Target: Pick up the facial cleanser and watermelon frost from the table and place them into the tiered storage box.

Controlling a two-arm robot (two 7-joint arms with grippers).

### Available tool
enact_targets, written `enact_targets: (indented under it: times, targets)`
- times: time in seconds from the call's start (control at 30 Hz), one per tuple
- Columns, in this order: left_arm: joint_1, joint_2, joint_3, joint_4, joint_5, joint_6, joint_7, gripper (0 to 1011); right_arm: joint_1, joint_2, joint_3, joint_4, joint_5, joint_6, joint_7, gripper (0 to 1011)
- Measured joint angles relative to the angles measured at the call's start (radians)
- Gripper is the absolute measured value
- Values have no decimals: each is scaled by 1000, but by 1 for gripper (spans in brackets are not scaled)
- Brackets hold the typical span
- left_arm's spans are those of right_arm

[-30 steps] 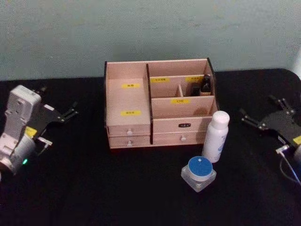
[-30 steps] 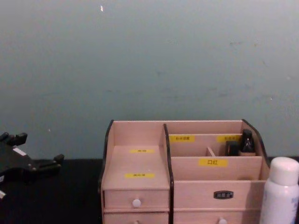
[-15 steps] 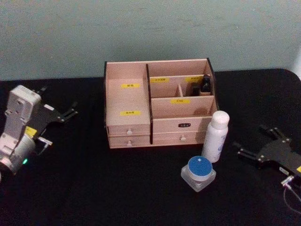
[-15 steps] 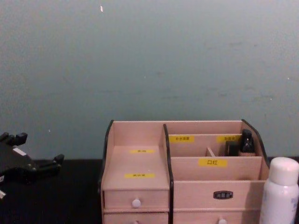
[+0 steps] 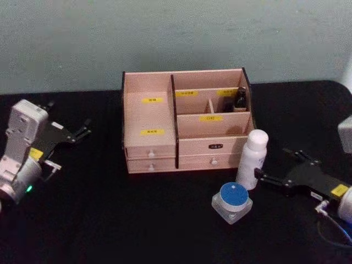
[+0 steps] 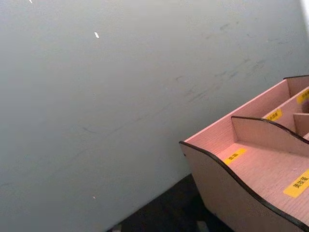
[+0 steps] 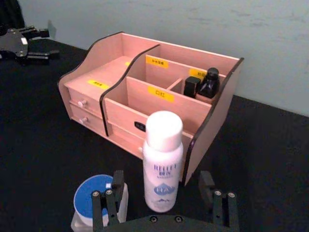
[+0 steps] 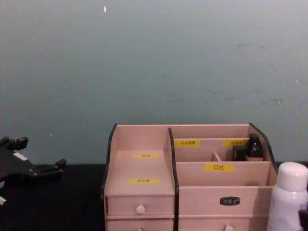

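Right now the black worktop (image 5: 110, 220) carries the tiered storage box (image 5: 148, 118) at its far middle. Just beside the box's near right corner stands the white bottle (image 5: 252, 159), which I take for the facial cleanser. The blue-lidded jar (image 5: 232, 201) sits nearer, a little to the left. Your right claw (image 5: 270, 164) lies low at the bottle's right, spread wide and holding nothing, with the bottle centred ahead of its gap. Your left claw (image 7: 46, 43) rests spread and empty at the left, well apart from the box. Drive the right claw straight in until both fingers flank the bottle's lower body, then close. Grip well below the cap, since a tall narrow bottle will likely tip if nudged high. Mind the near finger (image 7: 107, 203), which is close to the jar.
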Motion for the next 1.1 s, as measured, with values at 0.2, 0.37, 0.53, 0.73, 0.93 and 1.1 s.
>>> enact_targets:
  times: [0.2, 0.37, 0.53, 0.73, 0.93, 1.1]
  targets:
    - [0, 0, 0, 0, 0, 0, 0, 1001, 66, -34, -25, 19, -28, 56, 7, 1000]
    - [0, 0, 0, 0, 0, 0, 0, 1001, 107, -67, -31, 35, -39, 97, 3, 1000]
    - [0, 0, 0, 0, 0, 0, 0, 1001, 141, -89, -38, 44, -48, 132, 11, 1000]
    - [0, 0, 0, 0, 0, 0, 0, 1001, 165, -102, -46, 54, -63, 161, 15, 1000]
    - [0, 0, 0, 0, 0, 0, 0, 1001, 170, -116, -46, 62, -76, 177, 11, 1000]
    - [0, 0, 0, 0, 0, 0, 0, 1001, 170, -121, -44, 64, -84, 182, 11, 1000]
